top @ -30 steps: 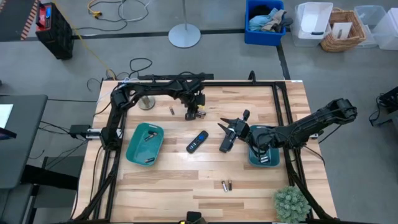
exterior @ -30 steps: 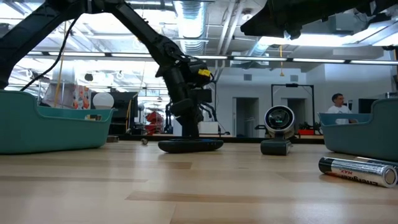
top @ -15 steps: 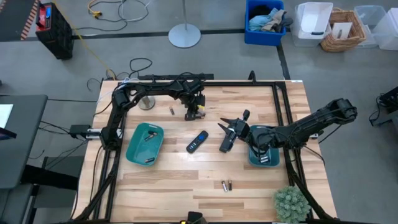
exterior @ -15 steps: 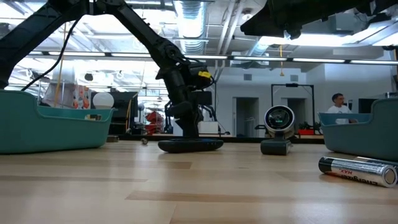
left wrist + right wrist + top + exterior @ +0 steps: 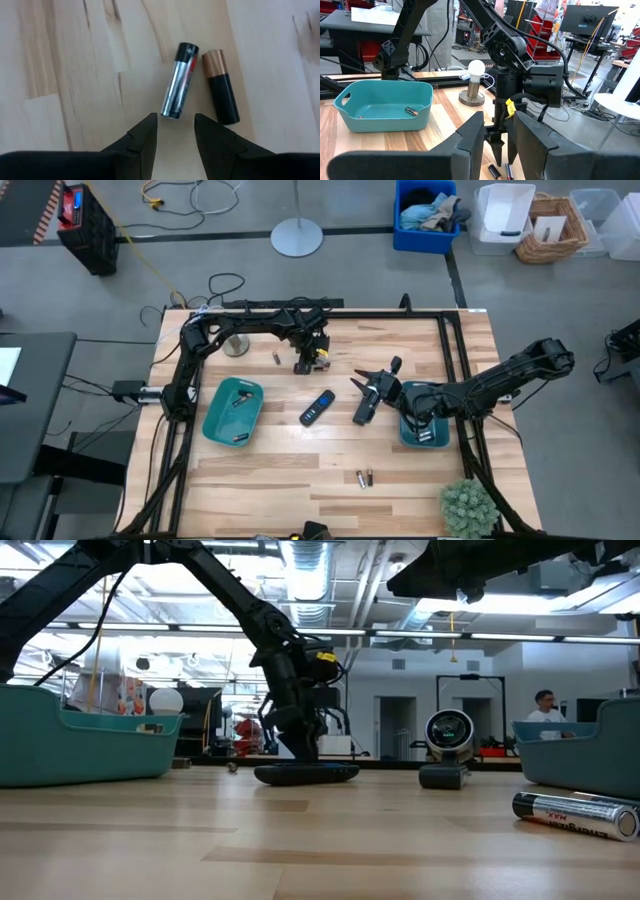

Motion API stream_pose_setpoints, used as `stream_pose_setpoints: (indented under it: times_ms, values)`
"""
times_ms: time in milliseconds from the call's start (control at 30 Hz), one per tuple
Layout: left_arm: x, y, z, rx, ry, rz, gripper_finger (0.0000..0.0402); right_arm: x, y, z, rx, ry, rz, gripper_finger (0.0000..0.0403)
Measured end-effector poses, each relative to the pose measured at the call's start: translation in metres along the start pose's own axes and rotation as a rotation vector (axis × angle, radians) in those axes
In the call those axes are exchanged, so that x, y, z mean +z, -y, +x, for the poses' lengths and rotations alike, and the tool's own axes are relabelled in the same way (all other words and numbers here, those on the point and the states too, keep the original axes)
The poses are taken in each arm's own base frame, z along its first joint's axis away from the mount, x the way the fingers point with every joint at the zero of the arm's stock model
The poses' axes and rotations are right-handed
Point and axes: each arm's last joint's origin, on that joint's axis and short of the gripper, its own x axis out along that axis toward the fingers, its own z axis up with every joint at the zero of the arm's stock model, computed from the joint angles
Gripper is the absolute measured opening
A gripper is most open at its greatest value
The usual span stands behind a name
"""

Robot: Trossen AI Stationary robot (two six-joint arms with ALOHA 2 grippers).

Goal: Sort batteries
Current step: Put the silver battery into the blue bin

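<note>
Just ahead of left gripper (image 5: 174, 131) jaws: silver battery (image 5: 180, 81), copper-topped dark battery (image 5: 220, 86) alongside it on table (image 5: 70, 75). Jaws stand open, empty, gap lined on silver cell. Over last second gripper shifts slightly (small repositioning, no grasp yet). Right gripper (image 5: 498, 135) waits, jaws parted, empty.

Both arms are matte black, built of slim tubular links and chunky cylindrical joints, with thin black cables running alongside. The left gripper (image 5: 307, 364) carries a small yellow tag near its wrist. Each gripper's fingers (image 5: 141, 141) are dark, wedge-shaped, tapering blades.
</note>
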Motion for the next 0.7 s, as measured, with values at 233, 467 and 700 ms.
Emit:
stream_pose_setpoints:
  times_ms: [233, 467, 700]
  values:
    - [0.000, 0.001, 0.000, -0.005, -0.006, 0.061, 0.0125, 0.000, 0.000, 0.000, 0.000, 0.000, 0.000, 0.0123]
    - [0.006, 0.001, 0.001, 0.047, 0.011, 0.123, 0.0129, 0.000, 0.000, 0.000, 0.000, 0.000, 0.007, 0.0123]
    - [0.010, 0.006, 0.002, 0.069, -0.007, 0.190, 0.0133, 0.000, 0.000, 0.000, 0.000, 0.000, 0.006, 0.0123]
